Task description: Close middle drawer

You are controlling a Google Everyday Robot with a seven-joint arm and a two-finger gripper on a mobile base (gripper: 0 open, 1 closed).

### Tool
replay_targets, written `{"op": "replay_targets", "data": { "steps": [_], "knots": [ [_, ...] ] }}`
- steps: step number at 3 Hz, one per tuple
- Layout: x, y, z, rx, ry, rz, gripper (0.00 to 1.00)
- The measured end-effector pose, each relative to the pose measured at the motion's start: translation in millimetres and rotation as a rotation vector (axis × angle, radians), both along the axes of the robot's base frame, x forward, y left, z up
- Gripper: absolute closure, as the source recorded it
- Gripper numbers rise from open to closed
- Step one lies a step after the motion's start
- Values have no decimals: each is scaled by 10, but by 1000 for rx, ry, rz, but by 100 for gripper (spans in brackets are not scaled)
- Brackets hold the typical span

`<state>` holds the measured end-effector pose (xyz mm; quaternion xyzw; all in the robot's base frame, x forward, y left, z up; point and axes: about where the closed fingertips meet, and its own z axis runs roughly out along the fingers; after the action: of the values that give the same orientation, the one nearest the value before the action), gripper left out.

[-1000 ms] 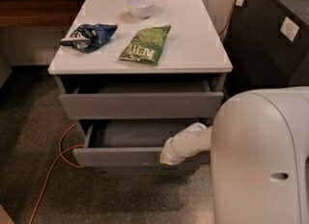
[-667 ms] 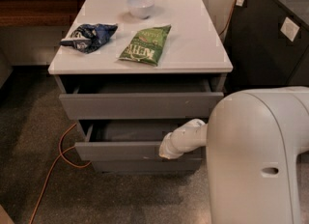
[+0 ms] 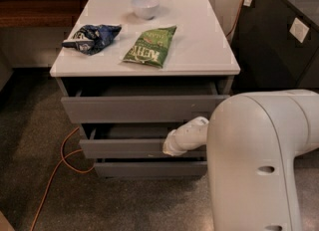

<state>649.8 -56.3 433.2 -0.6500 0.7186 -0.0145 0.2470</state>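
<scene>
We're looking down on the white-topped cabinet (image 3: 199, 51), and room is tight on one side. A dark unit (image 3: 279, 36) stands near at its 3 o'clock, while speckled floor (image 3: 30, 140) lies open from 6 round to 9 o'clock, crossed by one orange cable (image 3: 62, 150) that curls beside the cabinet's lower left corner. The robot's bulky white arm (image 3: 259, 160) fills the view at 5 o'clock. Out of it reaches the gripper (image 3: 170, 148), its tip touching the front of the middle drawer (image 3: 124, 148) towards the right end; whether it is parted or closed we cannot tell. The middle drawer, second of three, stands out a little from the cabinet, with a dark gap above its front edge, and what sits inside is hidden. Above it the top drawer (image 3: 139, 108) is out too, further than the middle one, its grey inside a narrow strip with nothing we can make out in it. The lowest drawer (image 3: 149, 168) sits further back than both. So that's three drawers, two of them out. On top we count three things, all apart from one another: one white bowl (image 3: 145, 6) at 12 o'clock, one crumpled blue bag (image 3: 92, 38) at 9 o'clock and one green chip bag (image 3: 150, 46) near the middle.
</scene>
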Motion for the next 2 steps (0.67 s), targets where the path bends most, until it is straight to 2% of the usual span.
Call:
{"op": "replay_targets", "data": {
  "steps": [1, 2],
  "knots": [
    [151, -9, 26, 12, -23, -12, 100],
    [159, -18, 11, 19, -26, -15, 100]
  ]
}}
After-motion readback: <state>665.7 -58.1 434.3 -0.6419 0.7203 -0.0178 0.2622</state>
